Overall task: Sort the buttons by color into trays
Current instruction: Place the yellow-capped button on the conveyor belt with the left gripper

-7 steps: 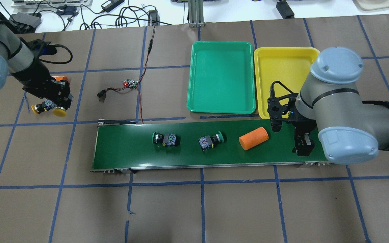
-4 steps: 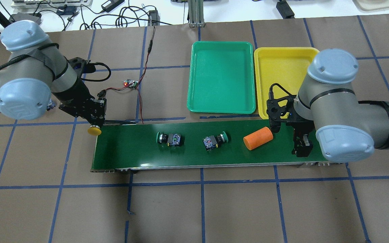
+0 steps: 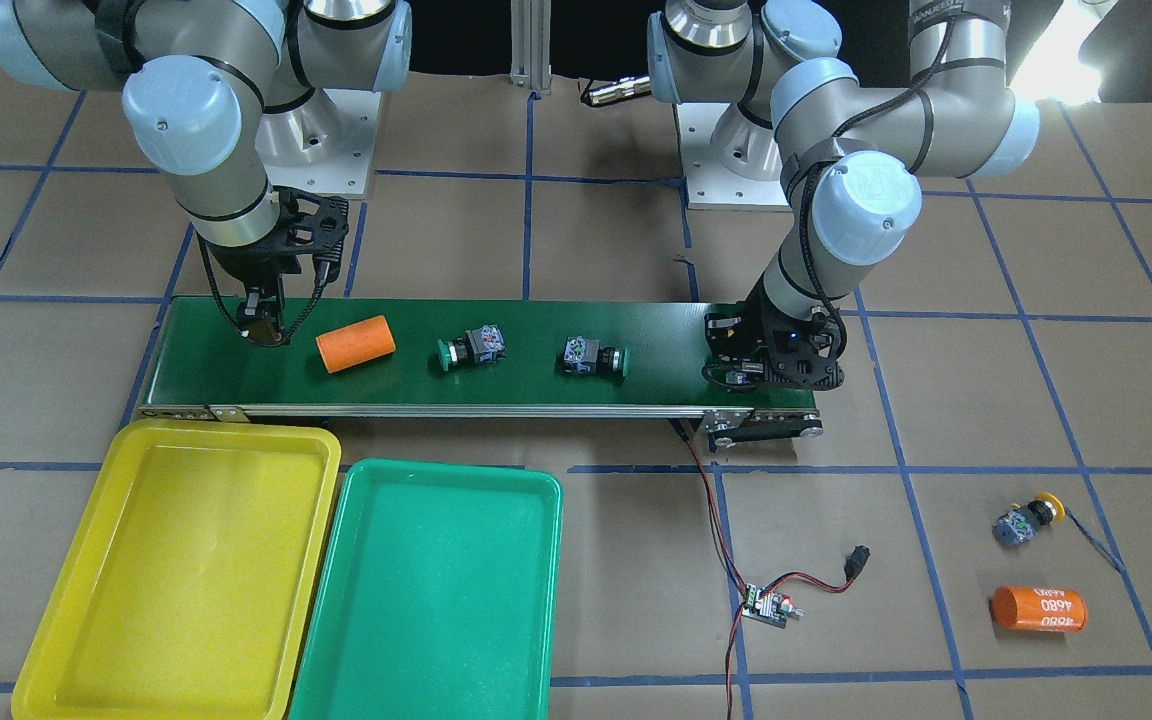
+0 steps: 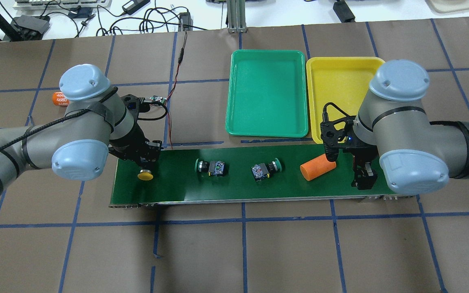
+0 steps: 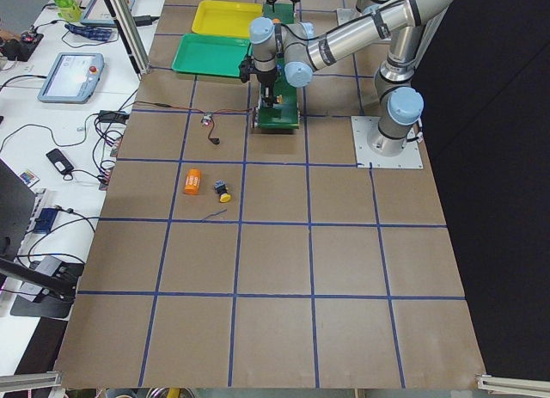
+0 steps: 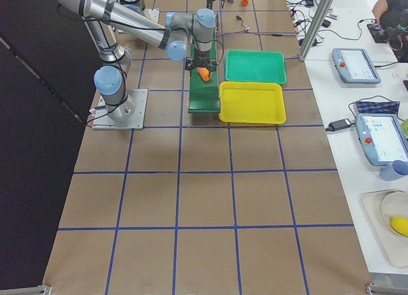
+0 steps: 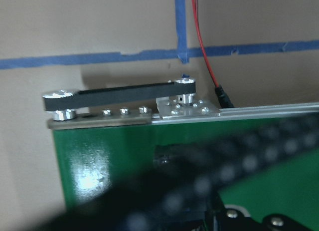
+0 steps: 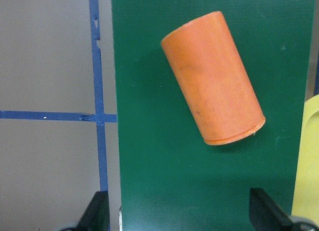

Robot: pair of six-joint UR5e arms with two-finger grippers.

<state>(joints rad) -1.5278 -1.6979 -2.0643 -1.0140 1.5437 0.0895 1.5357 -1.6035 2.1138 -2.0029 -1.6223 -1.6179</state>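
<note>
Left tool (image 4: 148, 162): clamped on a yellow button (image 4: 145, 176), above one end of the conveyor belt (image 4: 177, 191).
Right tool (image 4: 364, 179): spread apart, over the belt beside the orange cylinder (image 4: 318, 166).

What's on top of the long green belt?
An orange cylinder, one green button and another green button lie on it. The left gripper holds a yellow button over one end; whether it touches is hidden.

Reaches in with left arm, elbow bent, wrist turned down. Holds left gripper (image 4: 145, 167) low, fingers closed on yellow button (image 4: 145, 176). Points right gripper (image 4: 365, 179) straight down from bent wrist, fingers (image 8: 97, 216) spread wide apart.
</note>
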